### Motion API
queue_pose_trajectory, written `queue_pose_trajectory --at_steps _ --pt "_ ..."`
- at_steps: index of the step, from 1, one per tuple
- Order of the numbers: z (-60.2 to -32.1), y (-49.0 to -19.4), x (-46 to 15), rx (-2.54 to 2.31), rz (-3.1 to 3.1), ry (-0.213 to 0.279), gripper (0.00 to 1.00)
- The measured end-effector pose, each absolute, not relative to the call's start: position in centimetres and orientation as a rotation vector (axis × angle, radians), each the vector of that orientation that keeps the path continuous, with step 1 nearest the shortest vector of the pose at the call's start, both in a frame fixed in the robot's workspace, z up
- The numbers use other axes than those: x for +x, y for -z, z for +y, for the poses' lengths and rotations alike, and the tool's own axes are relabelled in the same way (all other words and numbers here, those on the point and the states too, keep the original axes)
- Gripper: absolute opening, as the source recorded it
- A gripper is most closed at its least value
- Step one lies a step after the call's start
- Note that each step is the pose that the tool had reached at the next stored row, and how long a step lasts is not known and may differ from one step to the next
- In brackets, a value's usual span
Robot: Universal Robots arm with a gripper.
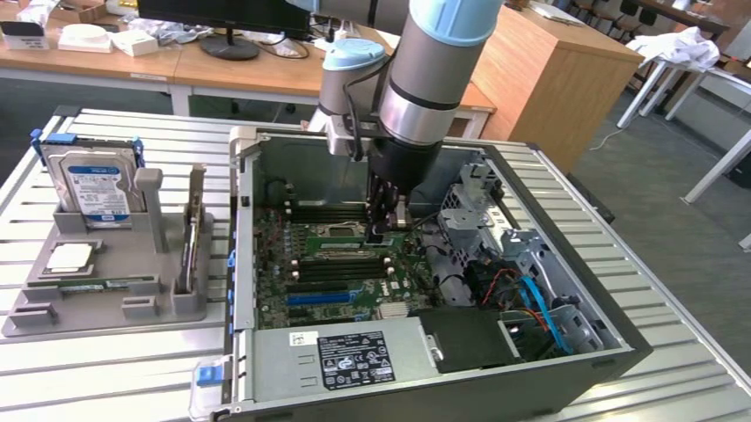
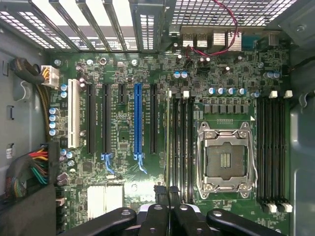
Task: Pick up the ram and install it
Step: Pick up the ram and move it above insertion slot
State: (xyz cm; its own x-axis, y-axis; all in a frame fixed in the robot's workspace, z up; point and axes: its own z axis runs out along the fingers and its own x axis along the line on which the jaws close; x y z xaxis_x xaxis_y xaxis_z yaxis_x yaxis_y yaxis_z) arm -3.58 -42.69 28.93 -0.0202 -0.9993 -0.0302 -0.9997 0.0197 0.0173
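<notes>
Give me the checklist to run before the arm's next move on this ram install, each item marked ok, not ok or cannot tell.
1. Case open, motherboard exposed: ok.
2. Gripper inside the case, over the motherboard beside the processor socket: ok.
3. Fingers shut: ok.
4. Ram between the fingers: cannot tell.
5. Empty memory slots close by: ok, the black slots next to the socket look vacant.
6. Ram lined up with a slot: cannot tell.
</notes>
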Motion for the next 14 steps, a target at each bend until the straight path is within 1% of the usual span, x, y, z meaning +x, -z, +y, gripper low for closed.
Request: queue_pose_trajectory --at_steps 14 --pt "-42.69 -28.38 -3.58 -2.192 2.236 -0.053 0.11"
